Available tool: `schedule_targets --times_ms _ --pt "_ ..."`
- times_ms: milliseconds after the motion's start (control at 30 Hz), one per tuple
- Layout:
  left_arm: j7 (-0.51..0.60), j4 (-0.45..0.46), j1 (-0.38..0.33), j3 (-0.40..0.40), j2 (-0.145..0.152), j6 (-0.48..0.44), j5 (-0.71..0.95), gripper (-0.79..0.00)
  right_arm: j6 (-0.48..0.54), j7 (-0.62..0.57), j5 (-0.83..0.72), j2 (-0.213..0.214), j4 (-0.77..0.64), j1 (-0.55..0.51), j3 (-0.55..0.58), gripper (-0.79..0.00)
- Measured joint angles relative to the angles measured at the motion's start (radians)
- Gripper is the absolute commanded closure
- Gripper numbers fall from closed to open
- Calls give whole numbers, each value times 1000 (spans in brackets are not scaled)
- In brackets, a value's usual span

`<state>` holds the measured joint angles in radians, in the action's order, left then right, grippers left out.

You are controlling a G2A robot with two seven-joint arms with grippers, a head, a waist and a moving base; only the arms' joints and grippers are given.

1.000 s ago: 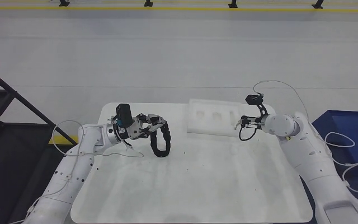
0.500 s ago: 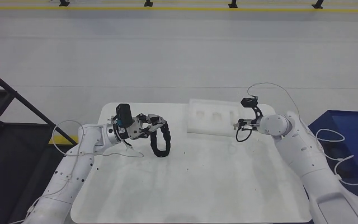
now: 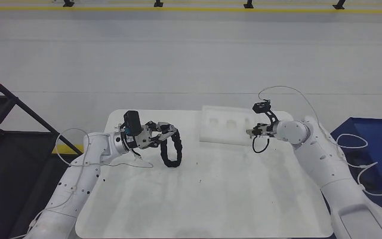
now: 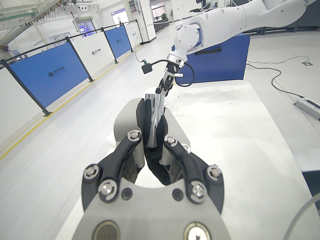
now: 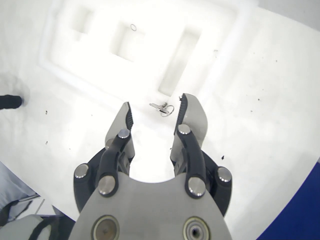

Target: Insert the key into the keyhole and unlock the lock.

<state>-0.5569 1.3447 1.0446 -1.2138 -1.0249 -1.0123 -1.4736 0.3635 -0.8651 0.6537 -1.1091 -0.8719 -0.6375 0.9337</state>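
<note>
The foam tray [image 5: 160,21] sits toward the far side of the white counter [image 3: 209,197] and has three recesses: two squarish ones and one long, narrow one. A small loose ring [image 5: 133,27] lies in the middle recess.

The key [image 5: 157,107], with a wire ring through its head, lies flat at the tray's edge, just off the end of the narrow recess. I cannot tell whether it rests on the tray's outer lip or on the counter.

The right gripper [image 5: 156,106] hangs above that same edge of the tray. Its fingers are spread wide, one on each side of the key, and they hold nothing.

The left gripper [image 4: 153,138] is held off the tray's left end, well apart from the key. Its fingers are pressed together on the lock [image 4: 155,116], pinching its chrome cylinder, which points toward the tray. The lock's black cable [image 3: 173,149] loops down from the cylinder, near the tray's left end.
</note>
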Motion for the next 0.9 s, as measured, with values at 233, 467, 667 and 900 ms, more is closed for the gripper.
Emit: schedule_targets --times_ms 233,467,667,900 --pt "0 0 0 0 0 0 0 0 216 -21 71 9 -7 11 -23 -785" --pt "0 0 0 0 0 0 0 0 283 -49 60 8 0 14 -32 -785" --pt "0 0 0 0 0 0 0 0 283 -48 60 8 0 14 -32 -785" --pt "0 0 0 0 0 0 0 0 381 -67 52 4 -34 9 -60 -785"
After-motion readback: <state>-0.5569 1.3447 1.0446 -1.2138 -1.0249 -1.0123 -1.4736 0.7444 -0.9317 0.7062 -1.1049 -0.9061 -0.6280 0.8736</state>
